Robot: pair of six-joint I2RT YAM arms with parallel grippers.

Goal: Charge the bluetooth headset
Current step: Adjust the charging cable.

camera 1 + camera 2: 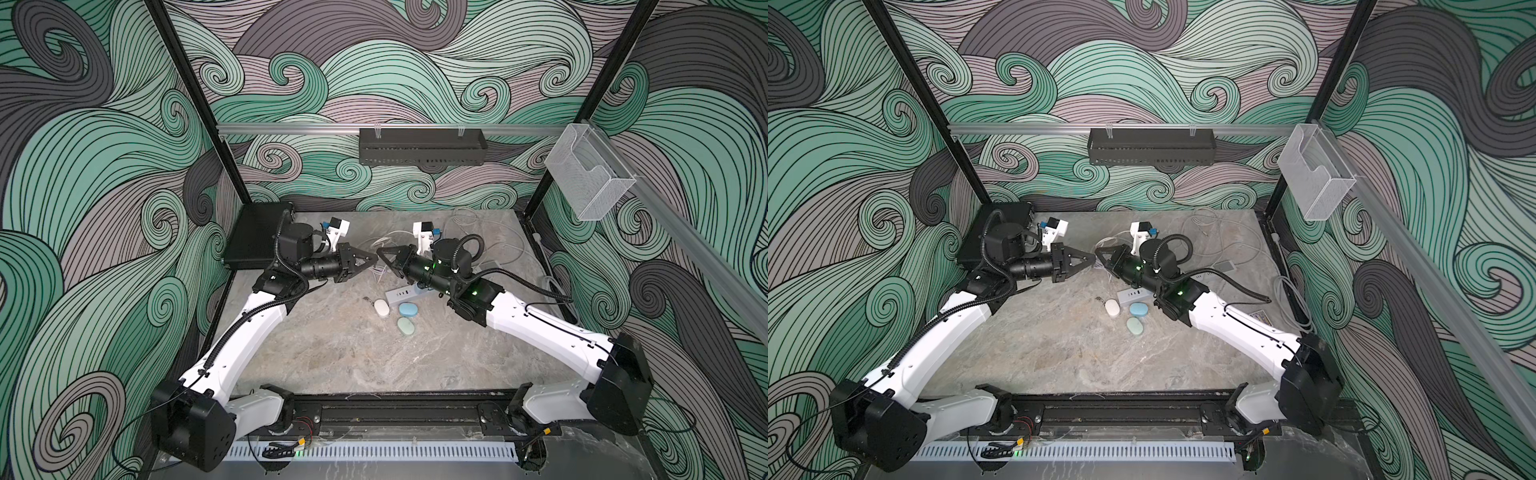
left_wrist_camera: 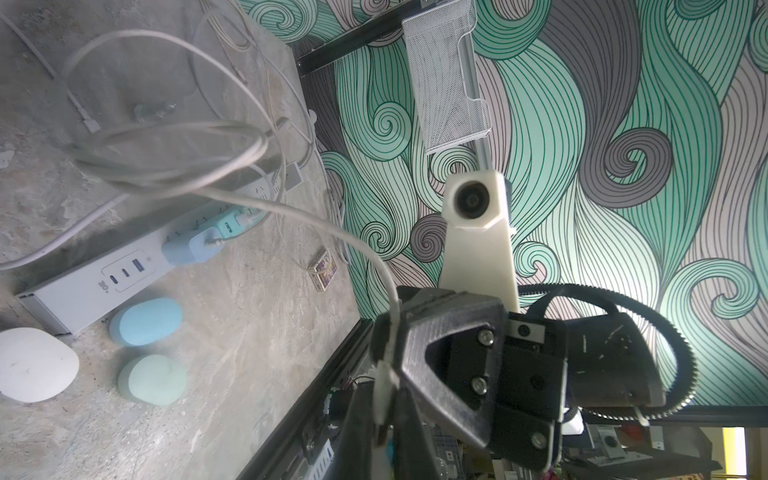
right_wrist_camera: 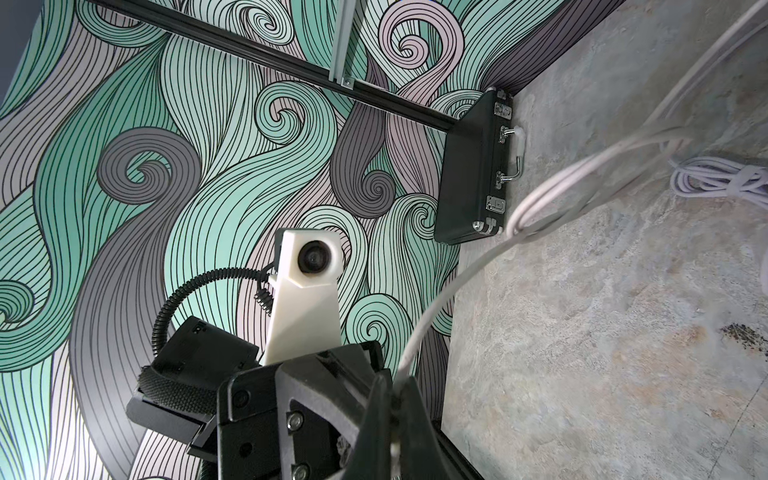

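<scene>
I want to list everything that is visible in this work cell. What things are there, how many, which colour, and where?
headset cases: three, white, blue, green; mid-table, beside the power strip
power strip: one, grey; mid-table
charger plugs: two, blue and teal; in the strip
charging cable: one, white; between both grippers
briefcase: one, black; back table corner
tray: one, black; rear rail
mesh basket: one, white; side rail
left gripper, right gripper: black; both shut on the cable

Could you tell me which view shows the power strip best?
Left wrist view: the power strip shows its ports clearly. In both top views the right arm hides part of the strip; the right wrist view misses it.
</scene>
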